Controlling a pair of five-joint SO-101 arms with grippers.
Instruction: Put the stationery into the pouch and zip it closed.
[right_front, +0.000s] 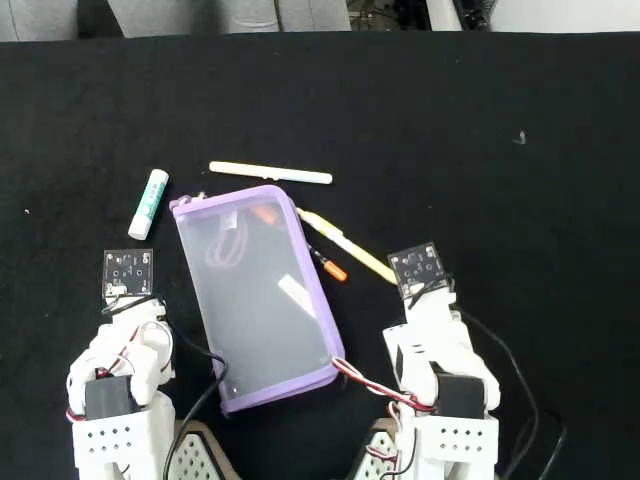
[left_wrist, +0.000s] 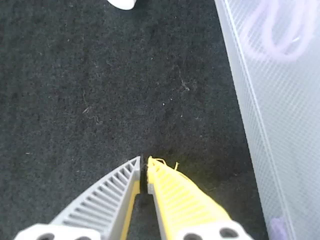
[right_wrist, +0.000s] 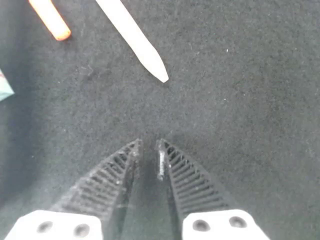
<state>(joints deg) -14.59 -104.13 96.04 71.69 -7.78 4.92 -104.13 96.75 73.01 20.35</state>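
Probably risked a glancing pinch rolling the pen (right_front: 345, 243) at the pouch's (right_front: 255, 300) two o'clock; held left gripper (left_wrist: 145, 162), right gripper (right_wrist: 148, 145) clenched empty.

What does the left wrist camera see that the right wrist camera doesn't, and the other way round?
Left wrist view, not the right: the pouch along one side, the end of a glue stick, and the left gripper, grey and yellow. Right wrist view, not the left: an orange pen, the tip of a pale pen, a pale corner I cannot identify, and the black right gripper. Both: the black table beneath a shut, empty gripper.
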